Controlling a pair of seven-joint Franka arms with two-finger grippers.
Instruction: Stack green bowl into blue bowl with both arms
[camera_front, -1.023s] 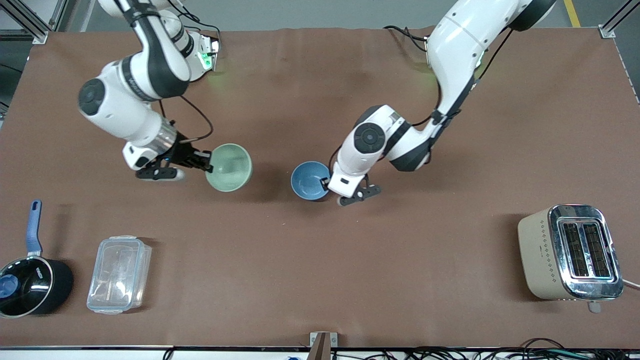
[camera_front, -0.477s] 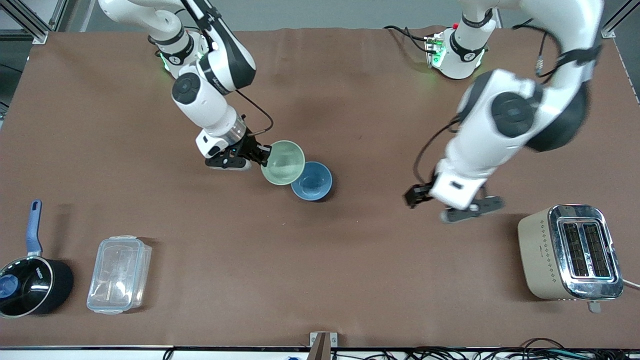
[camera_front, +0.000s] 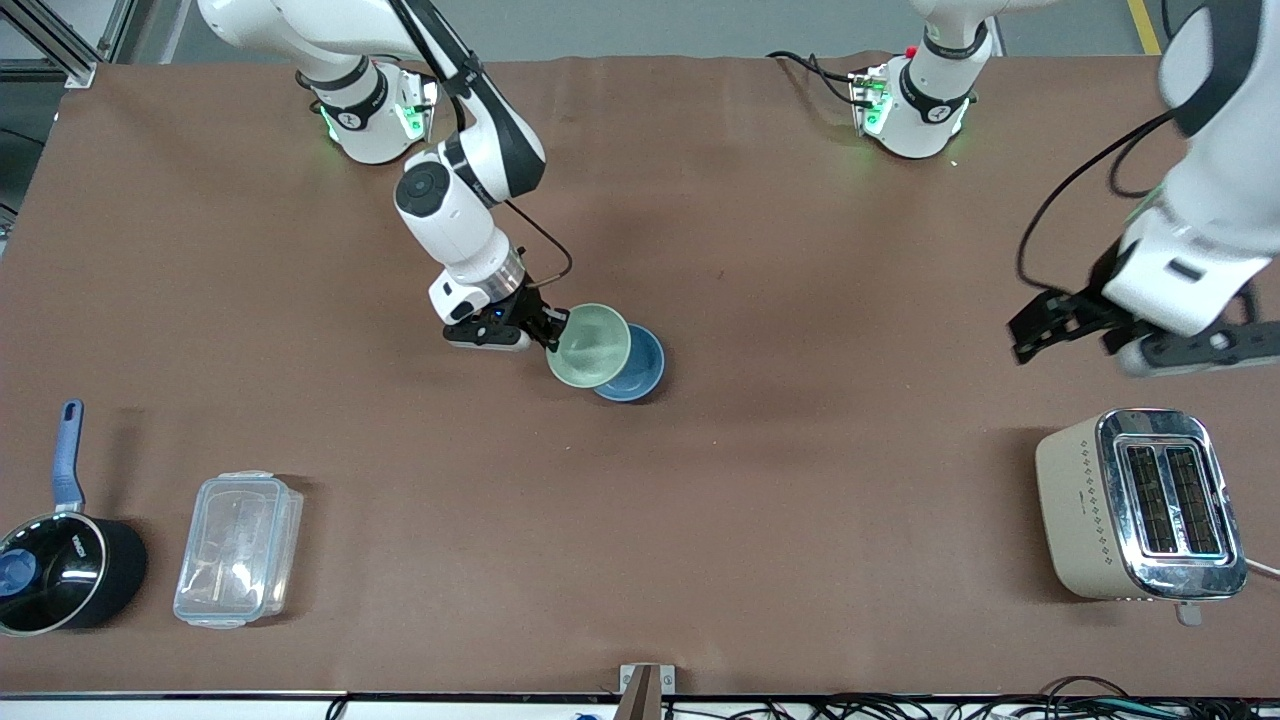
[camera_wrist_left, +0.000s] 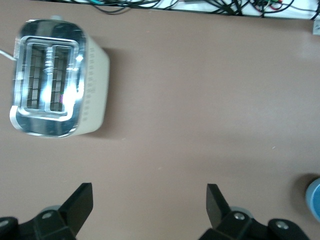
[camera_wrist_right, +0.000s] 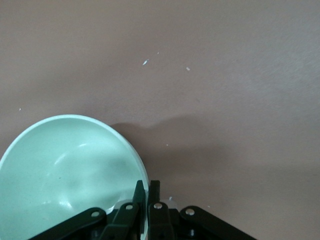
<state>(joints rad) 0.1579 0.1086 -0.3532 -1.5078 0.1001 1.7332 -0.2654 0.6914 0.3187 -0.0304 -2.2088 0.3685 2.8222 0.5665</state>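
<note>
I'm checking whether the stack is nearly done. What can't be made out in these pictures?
- Front view: the green bowl, held at its rim by the right gripper, covers much of the blue bowl; whether they touch cannot be told.
- Right wrist view: the blue bowl is not in view.
- Left wrist view: only a sliver of the blue bowl shows at the picture's edge, past the open left gripper.

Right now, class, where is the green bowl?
In the front view, the green bowl hangs mid-table, pinched at its rim by the right gripper, partly over the blue bowl.
</note>
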